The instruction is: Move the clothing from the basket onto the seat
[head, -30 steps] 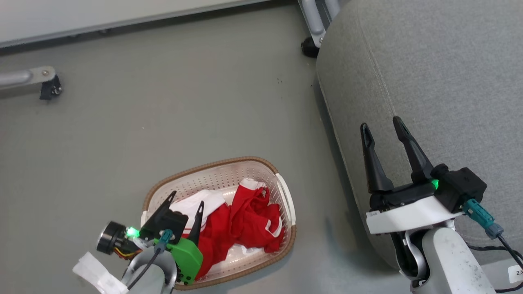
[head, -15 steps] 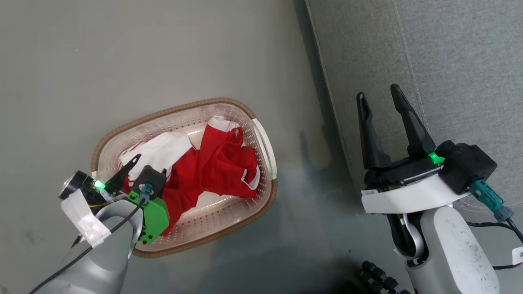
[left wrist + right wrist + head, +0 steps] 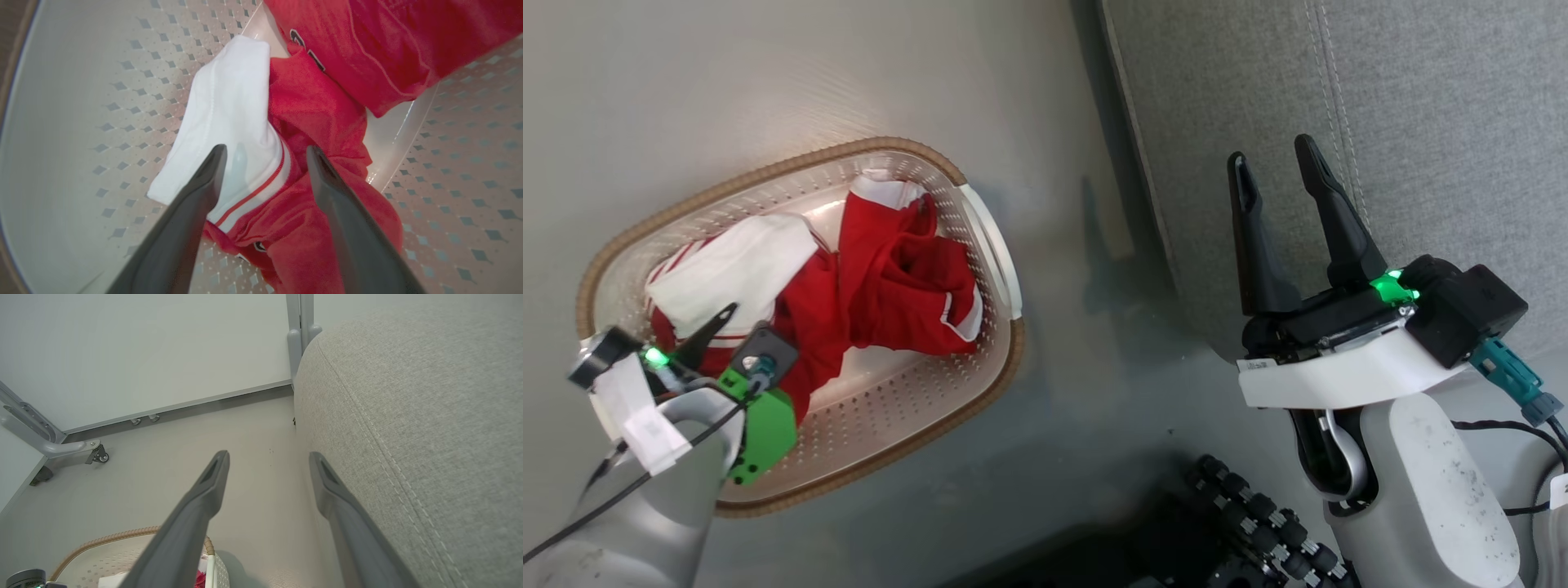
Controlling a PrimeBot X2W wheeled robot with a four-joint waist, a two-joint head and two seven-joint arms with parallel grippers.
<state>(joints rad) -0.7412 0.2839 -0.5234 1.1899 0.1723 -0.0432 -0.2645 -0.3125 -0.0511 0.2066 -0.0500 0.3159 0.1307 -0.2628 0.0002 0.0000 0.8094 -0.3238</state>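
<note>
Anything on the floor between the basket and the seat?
Nothing. In the head view a bare strip of grey floor, partly shadowed, separates the basket from the seat; the right wrist view agrees.

The grey floor (image 3: 809, 65) carries the basket (image 3: 907, 416), near the seat (image 3: 1421, 98).

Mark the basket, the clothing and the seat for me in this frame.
basket (image 3: 995, 249), head view, on its white side handle.
clothing (image 3: 898, 286), head view, on the red fabric of the bunched garment.
seat (image 3: 1445, 122), head view, on the grey woven fabric to the right of the stitched seam.
</note>
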